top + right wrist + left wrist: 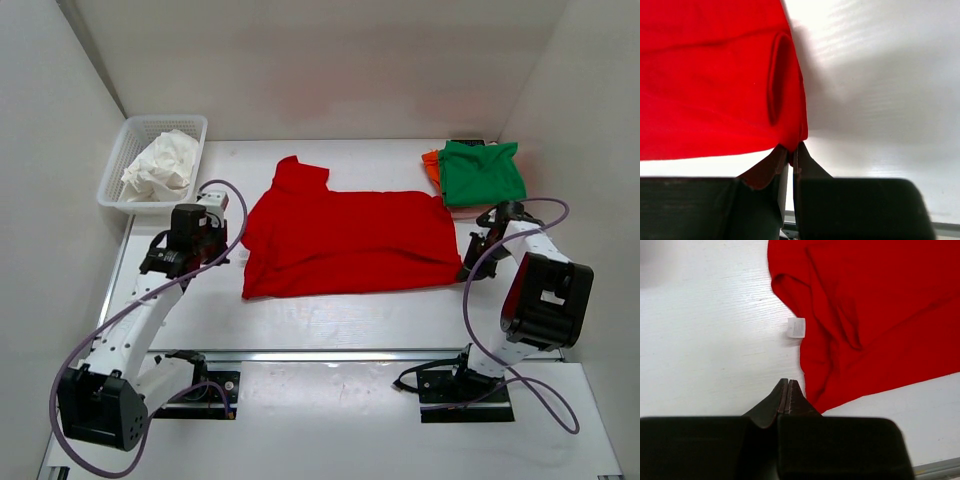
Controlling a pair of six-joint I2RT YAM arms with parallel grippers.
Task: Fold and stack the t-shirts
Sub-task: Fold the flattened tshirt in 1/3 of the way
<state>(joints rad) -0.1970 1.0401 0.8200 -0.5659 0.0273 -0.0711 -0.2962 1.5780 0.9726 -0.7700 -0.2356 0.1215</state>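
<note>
A bright red t-shirt [345, 235] lies spread on the white table, one sleeve toward the back. My right gripper [468, 268] is shut on its right front corner; the right wrist view shows red cloth [715, 80] pinched between the jaws [791, 148]. My left gripper [222, 222] is shut and empty just left of the shirt; in the left wrist view its tips [788, 384] sit beside the shirt's edge [865, 315], near a white label [796, 327]. A folded green shirt [482, 172] lies on an orange one [431, 163] at the back right.
A white plastic basket [118, 180] holding crumpled pale cloth [160, 167] stands at the back left. White walls close in the table on three sides. A metal rail [350, 353] runs along the table's near edge.
</note>
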